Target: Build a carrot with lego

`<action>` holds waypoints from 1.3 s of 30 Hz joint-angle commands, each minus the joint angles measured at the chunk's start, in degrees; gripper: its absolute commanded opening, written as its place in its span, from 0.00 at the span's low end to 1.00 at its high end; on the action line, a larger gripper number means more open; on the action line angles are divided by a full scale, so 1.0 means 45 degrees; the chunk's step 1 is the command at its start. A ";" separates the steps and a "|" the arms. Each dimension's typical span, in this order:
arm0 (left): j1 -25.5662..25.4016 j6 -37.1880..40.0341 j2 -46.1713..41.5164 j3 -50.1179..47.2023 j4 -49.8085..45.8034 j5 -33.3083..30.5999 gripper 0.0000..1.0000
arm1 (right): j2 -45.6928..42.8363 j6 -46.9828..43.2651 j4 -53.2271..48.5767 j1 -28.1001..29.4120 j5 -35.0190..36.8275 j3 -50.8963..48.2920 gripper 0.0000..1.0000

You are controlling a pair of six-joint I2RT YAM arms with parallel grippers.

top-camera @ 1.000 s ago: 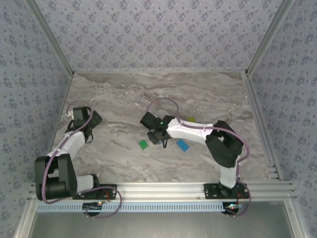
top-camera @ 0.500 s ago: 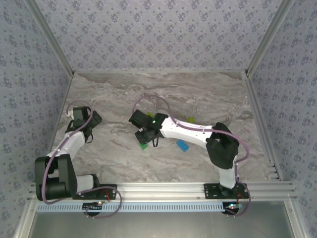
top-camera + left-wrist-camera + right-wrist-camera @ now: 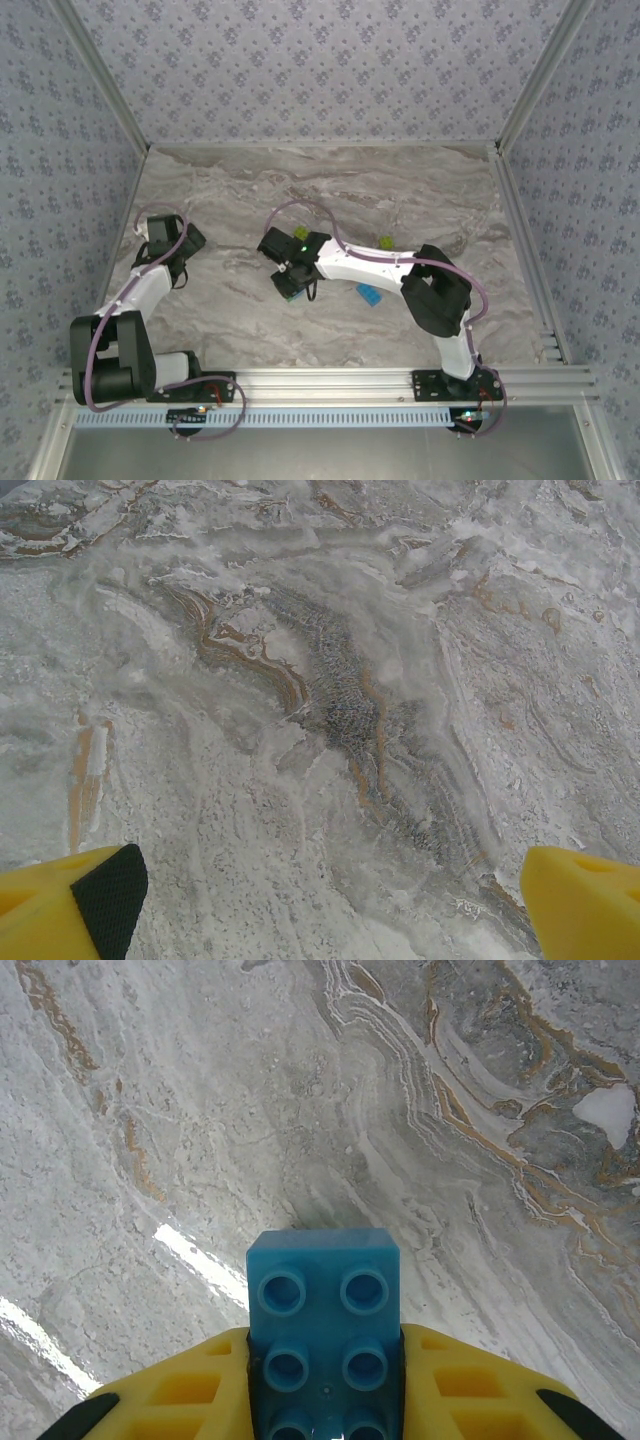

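Observation:
My right gripper [image 3: 323,1385] is shut on a blue lego brick [image 3: 323,1320], a two-stud-wide piece that sticks out forward between the yellow fingers [image 3: 175,1390], studs facing the camera, above bare marble. From above, that gripper [image 3: 286,278] is stretched left to the table's middle, over the spot of a dark green brick that its head mostly covers. A second blue brick [image 3: 368,295] lies just right of it, and a lime-green brick [image 3: 385,241] sits farther back. My left gripper [image 3: 330,905] is open over bare table, at the left [image 3: 180,258]. The carrot is out of view.
The marble tabletop [image 3: 240,190] is walled by patterned panels at the back and sides. A metal rail [image 3: 330,385] with both arm bases runs along the near edge. The right arm's forearm [image 3: 360,265] lies across the centre.
The right gripper has swung left and slightly toward the near edge with the blue brick, coming over the dark green brick, which showed uncovered before. The left arm has stayed still.

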 commanded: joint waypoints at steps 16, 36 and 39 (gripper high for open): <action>0.0057 -0.0105 -0.0274 0.0351 0.0076 -0.0040 0.97 | 0.0626 0.0084 0.0045 0.0107 -0.0185 0.0263 0.30; 0.0050 -0.0090 -0.0274 0.0366 0.0056 -0.0014 0.97 | 0.1174 -0.0092 -0.0504 0.0273 0.0074 0.0184 0.29; 0.0047 -0.0100 -0.0274 0.0374 0.0063 -0.0013 0.98 | 0.1299 -0.0123 -0.0634 0.0376 0.0210 0.0156 0.29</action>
